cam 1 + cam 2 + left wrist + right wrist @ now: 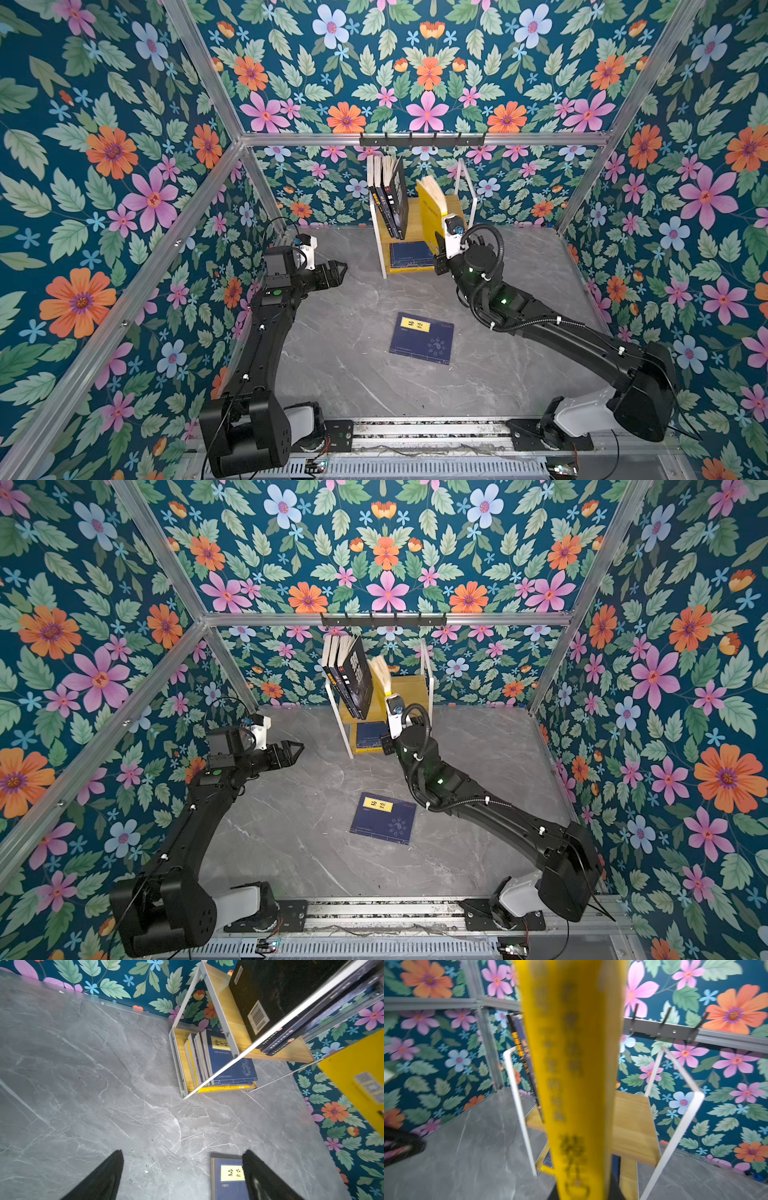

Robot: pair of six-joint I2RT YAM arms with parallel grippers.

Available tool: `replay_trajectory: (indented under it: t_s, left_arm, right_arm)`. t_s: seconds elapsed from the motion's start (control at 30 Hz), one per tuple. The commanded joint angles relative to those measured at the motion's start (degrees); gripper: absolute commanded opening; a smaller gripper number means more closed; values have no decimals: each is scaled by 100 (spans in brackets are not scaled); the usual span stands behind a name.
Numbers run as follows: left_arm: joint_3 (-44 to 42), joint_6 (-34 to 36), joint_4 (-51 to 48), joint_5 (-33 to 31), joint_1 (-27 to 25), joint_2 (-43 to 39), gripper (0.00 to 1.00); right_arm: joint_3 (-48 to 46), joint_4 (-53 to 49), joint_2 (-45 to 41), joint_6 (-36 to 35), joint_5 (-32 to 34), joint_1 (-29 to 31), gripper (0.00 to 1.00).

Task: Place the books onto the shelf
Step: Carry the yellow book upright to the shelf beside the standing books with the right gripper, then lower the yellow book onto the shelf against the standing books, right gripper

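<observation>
Fingers of left gripper (pixel 341 274): spread wide, nothing between them, high over bare grey tabletop (pixel 332 374), well apart from shelf (pixel 376 232). Fingers of right gripper (pixel 439 249): clenched on lower spine end of yellow book (pixel 430 212), spine toward wrist camera, pages fanned at top edge.

Yellow book: upright, slightly tilted, at front edge of upper board (pixel 455 205), right of dark books (pixel 395 195). Bottom edge on board or just above it: cannot tell. Dark books: at left end of upper tier, leaning leftward, top corners near fanned pages; touching or apart, cannot tell. Open room: bare strip of upper board between yellow book and right frame post (pixel 471 195).

Lower tier: flat stack (pixel 228 1057), navy cover on top, yellow one at bottom, front edges at shelf's front edge.

Navy book (pixel 422 338): flat on tabletop, cover up, yellow label toward shelf, edges skewed to table front, between both arms, bare surface on every side. In left wrist view, one corner behind a finger (pixel 261 1176). Black hook rail (pixel 422 139): on rear frame bar, above shelf.
</observation>
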Motion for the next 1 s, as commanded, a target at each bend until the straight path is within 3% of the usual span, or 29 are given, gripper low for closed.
replay_trajectory:
  t_s: [0.0, 0.5, 0.83, 0.97]
  left_arm:
    - [82, 171, -32, -176, 5, -10, 92]
    - [153, 114, -68, -165, -14, -54, 94]
    - [129, 110, -35, -198, -13, -32, 96]
    - [174, -67, 6, -65, -15, 16, 97]
  right_arm:
    - [404, 899, 317, 342, 123, -210, 0]
    - [2820, 1265, 3070, 301, -102, -631, 0]
    - [2675, 1107, 3253, 700, -560, -632, 0]
    - [2744, 847, 3383, 706, -859, -632, 7]
